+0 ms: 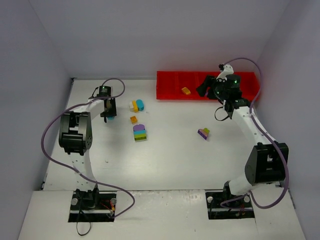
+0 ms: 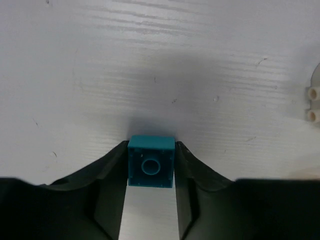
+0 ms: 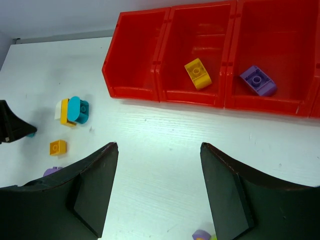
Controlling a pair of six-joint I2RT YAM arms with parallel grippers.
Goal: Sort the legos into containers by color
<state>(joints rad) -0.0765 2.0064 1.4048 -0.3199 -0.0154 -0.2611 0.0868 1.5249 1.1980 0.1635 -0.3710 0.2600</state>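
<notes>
My left gripper is shut on a teal brick, held low over the table at the left. My right gripper is open and empty, just in front of the red tray. In the right wrist view the tray holds a yellow brick in one compartment and a purple brick in the one to its right. Loose on the table are a white, yellow and teal cluster, a small orange brick, a purple, teal and olive stack and a purple and olive pair.
The tray stands along the back wall at the right. Grey walls close the table at the back and sides. A white studded piece shows at the right edge of the left wrist view.
</notes>
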